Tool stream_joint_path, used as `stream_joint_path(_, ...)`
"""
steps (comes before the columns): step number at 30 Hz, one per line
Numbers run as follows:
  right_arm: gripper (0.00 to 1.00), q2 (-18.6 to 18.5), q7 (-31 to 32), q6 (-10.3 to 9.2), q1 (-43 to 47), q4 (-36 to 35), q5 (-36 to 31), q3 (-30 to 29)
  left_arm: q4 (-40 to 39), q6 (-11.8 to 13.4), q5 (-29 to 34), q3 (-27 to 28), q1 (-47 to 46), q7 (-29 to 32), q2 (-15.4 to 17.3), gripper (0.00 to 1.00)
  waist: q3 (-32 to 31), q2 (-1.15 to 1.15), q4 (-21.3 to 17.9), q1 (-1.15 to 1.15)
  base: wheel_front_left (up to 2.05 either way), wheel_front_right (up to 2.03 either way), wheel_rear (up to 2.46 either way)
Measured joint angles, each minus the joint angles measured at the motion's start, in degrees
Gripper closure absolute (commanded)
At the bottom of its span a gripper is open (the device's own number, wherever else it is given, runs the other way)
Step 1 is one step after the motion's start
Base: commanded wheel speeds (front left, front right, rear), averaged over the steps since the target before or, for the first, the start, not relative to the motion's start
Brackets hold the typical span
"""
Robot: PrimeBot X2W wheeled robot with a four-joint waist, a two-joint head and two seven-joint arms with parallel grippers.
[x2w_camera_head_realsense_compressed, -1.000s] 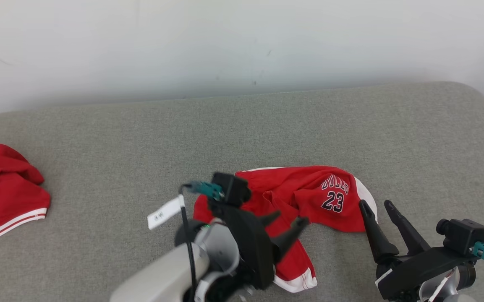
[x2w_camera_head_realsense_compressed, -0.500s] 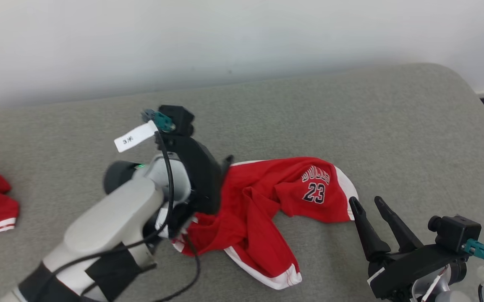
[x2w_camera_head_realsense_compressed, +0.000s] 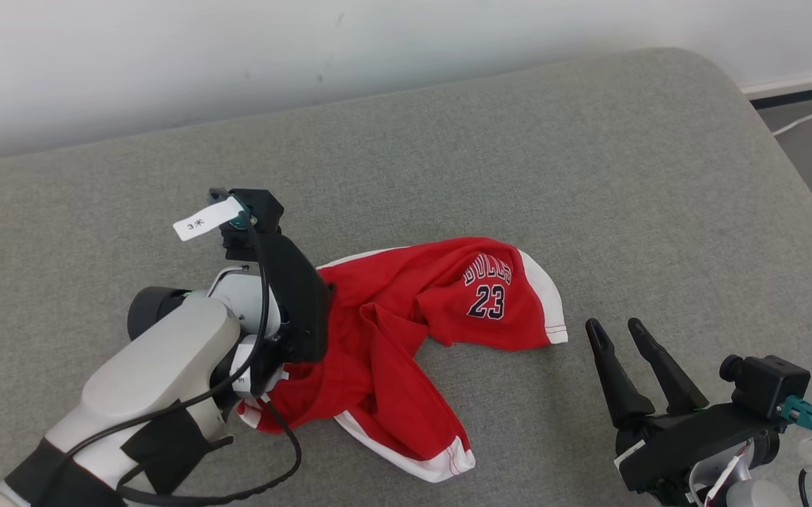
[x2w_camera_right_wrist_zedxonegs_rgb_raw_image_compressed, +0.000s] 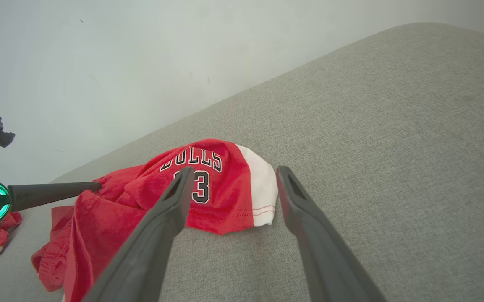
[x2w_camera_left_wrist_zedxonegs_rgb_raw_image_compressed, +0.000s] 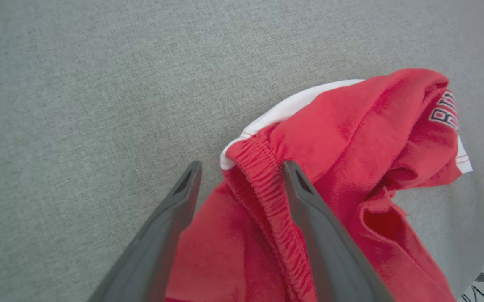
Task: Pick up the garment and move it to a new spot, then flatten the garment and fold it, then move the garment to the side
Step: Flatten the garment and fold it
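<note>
Red shorts (x2w_camera_head_realsense_compressed: pixel 406 317), L hand (x2w_camera_left_wrist_zedxonegs_rgb_raw_image_compressed: pixel 242 167) now straddling waistband (x2w_camera_left_wrist_zedxonegs_rgb_raw_image_compressed: pixel 262 186), maybe touching

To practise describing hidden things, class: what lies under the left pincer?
The gathered waistband of the red shorts lies between the fingers of the open left pincer, on the grey cushion. The cushion beneath the cloth is covered, unseen.

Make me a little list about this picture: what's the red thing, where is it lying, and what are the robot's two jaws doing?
Garment: red shorts, crumpled, with white trim and a BULLS 23 print
Lying on: grey fabric surface
Left jaws: open, one finger on each side of the elastic waistband, not closed on it
Right jaws: open, apart from the shorts on their right, holding nothing
Folded yet: no
</note>
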Motion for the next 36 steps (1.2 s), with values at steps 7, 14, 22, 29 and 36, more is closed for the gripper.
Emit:
stream_joint_path(7, 0.0, 0.0, -0.4, 0.0, -0.7, 0.5, 0.0, 0.4, 1.2, -0.6, -2.6, 1.2, 0.2, 1.0, -0.5, 0.0, 1.0, 0.0, -0.7, 0.0, 0.0, 0.0, 0.0)
stream_joint_path(14, 0.0, 0.0, -0.5, 0.0, -1.0, 0.7, 0.0, 0.4, 1.4, -2.4, -4.5, 2.1, 0.7, 0.6, -1.9, 1.0, 1.1, 0.0, -0.6, 0.0, 0.0, 0.0, 0.0)
stream_joint_path(22, 0.0, 0.0, -0.6, 0.0, -1.0, 1.1, 0.0, -0.1, 1.0, -4.5, -2.6, 5.0, -0.3, -9.9, -2.6, 1.0, 0.7, 0.0, 0.8, -0.01, 0.0, 0.0, 0.0)
stream_joint_path(29, 0.0, 0.0, -0.5, 0.0, -1.0, 1.6, 0.0, -0.2, -0.8, -8.0, 0.5, 6.9, -3.8, -21.1, -5.0, 1.0, -0.7, 0.0, 2.8, -0.01, 0.0, 0.0, 0.0)
stream_joint_path(36, 0.0, 0.0, -0.1, 0.0, -0.2, 1.4, -0.2, -1.4, -6.6, -7.3, 0.0, 7.7, -1.9, -22.5, -3.4, 1.0, -1.8, -0.01, 5.5, -0.01, 0.0, 0.0, 0.0)
